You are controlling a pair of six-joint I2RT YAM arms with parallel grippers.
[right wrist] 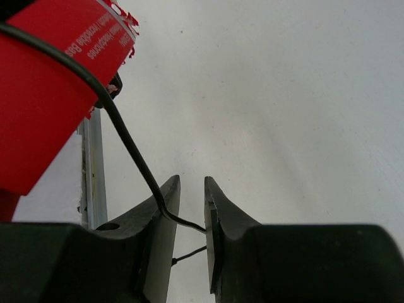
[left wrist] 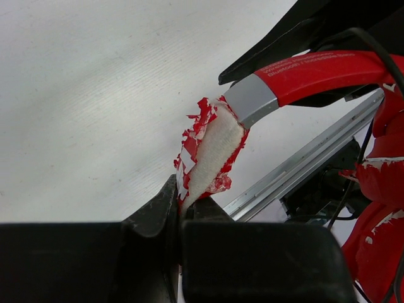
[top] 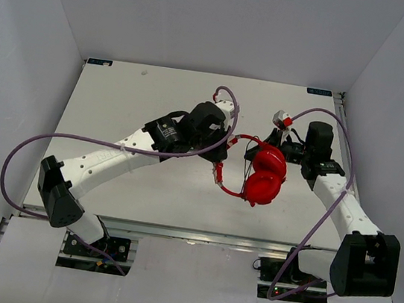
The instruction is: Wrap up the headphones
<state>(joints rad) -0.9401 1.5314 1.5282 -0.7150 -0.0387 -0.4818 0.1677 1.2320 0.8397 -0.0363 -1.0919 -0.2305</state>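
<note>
The red headphones hang just above the table's middle right, ear cups together and the headband arching to the left. My left gripper is shut on the headband's torn padding, white foam showing; the red band runs up to the right. My right gripper sits just behind the cups. In the right wrist view its jaws stand narrowly apart and the thin black cable comes down from the red ear cup and crosses the gap. The plug end is in view between the jaws.
Purple robot cables loop off the left arm and over the right arm. A small white and red piece sits by the right wrist. The table's metal front rail and the white side walls bound the space.
</note>
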